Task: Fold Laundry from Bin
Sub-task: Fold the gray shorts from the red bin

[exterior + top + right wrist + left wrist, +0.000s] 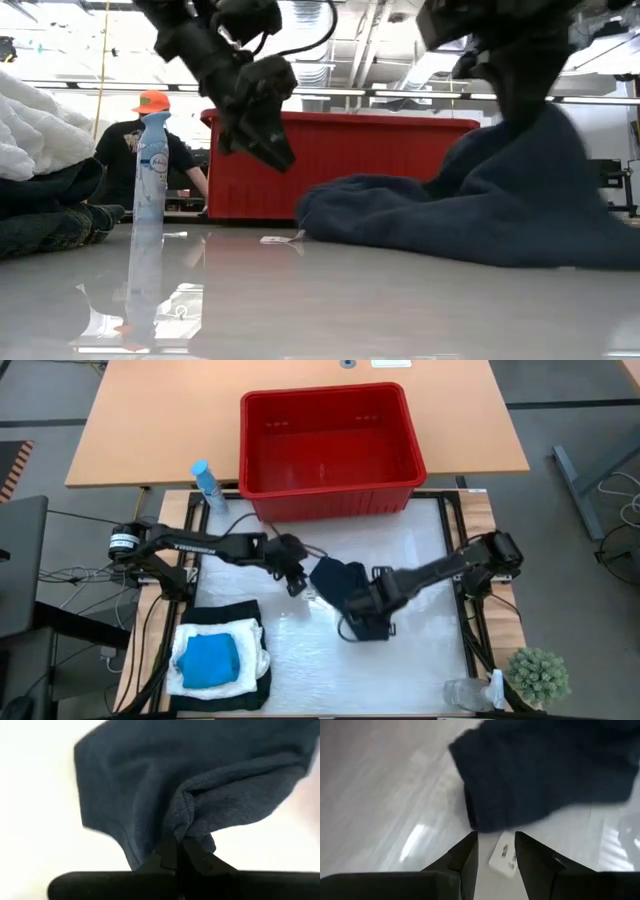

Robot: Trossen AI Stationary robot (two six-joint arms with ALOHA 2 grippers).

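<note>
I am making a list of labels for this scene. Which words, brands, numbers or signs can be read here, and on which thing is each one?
None can be read for certain.
Spray bottle: a printed label, too blurred to read.
White tag on the table by the dark cloth: small dark marks, too small to read.
Left arm: light lettering on the link, too small to read.
Bin: no text visible.

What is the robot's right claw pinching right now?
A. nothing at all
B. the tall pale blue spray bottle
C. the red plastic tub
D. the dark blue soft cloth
D: in the right wrist view the right gripper is shut on a fold of the dark blue soft cloth, which lies on the white table in front of the red plastic tub.
</note>
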